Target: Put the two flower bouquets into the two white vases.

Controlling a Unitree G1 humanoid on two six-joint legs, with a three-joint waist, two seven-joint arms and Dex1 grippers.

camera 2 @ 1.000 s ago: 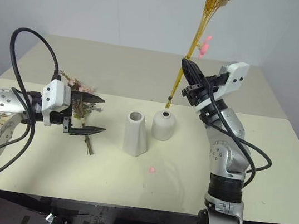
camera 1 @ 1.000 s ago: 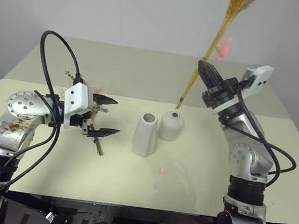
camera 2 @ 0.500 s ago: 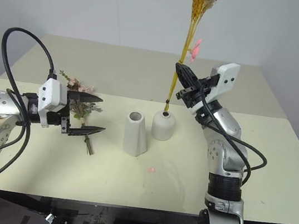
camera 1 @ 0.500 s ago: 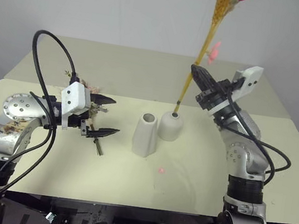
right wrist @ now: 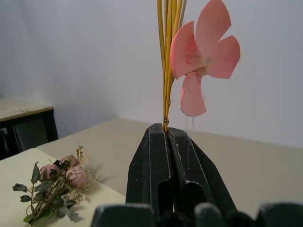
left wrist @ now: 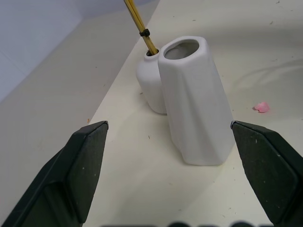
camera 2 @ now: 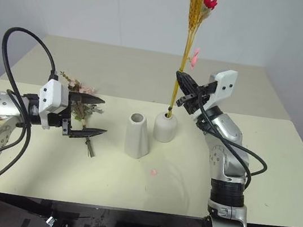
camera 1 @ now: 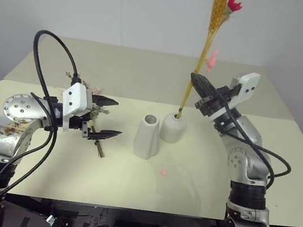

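Bouquets first: of the 2, the slim yellow bunch has its stalk ends in the mouth of the rounded vase, which stands near the middle of the table, touching or just beside the taller vase on its left. The bunch rises almost upright, leaning slightly right, with red and pink blossoms high on it. The right gripper has its fingers pressed together on the stalks a little above the vase, so the bunch is entered but not let go. How deep the stalks sit I cannot tell.

The rose bunch lies flat toward the left edge of the table, with the left gripper hanging over its stem end, fingers spread wide and pinching nothing. The taller vase is empty. A loose pink petal lies nearer the front edge, in front of the vases.

My judgement: step 1 is almost done, needing only a release; bunch 2 is wholly left, to be picked up and stood in the taller vase.

The left wrist view looks into the taller vase's open mouth and shows a small dark tie around the yellow stalks just above the rounded vase's rim. The right wrist view shows the closed fingers clamping the stalks beside a pink blossom, with the rose bunch's 3 roses and leaves beyond.
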